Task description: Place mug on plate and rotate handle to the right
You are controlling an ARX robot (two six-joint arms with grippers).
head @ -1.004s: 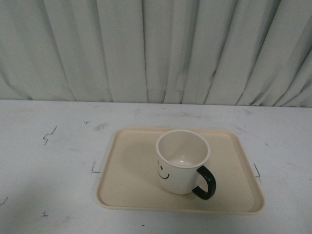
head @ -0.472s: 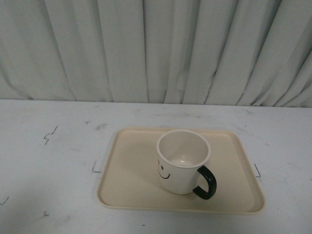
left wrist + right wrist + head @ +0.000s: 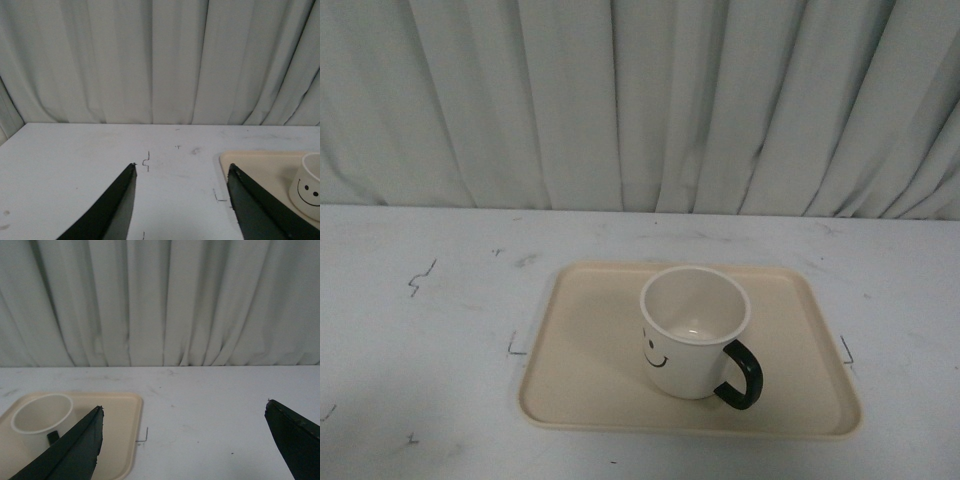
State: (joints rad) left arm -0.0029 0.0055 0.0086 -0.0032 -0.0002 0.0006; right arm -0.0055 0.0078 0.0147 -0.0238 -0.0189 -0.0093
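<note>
Pleated pale grey-white curtain (image 3: 640,100) across back; scuffed white table (image 3: 420,330) with small black marks.

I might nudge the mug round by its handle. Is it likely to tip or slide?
The mug looks hard-walled and empty, so it is probably stiff and fairly light. It stands upright and squat, so a low push should slide it rather than tip it. The plate looks smooth, so pushing the handle would likely spin the mug.

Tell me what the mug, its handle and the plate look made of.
Mug: probably glazed ceramic or enamel; smooth cream wall, soft sheen inside. Handle: same body coated glossy black, perhaps. Plate: likely matte plastic; thin, even beige, moulded rounded rim.
</note>
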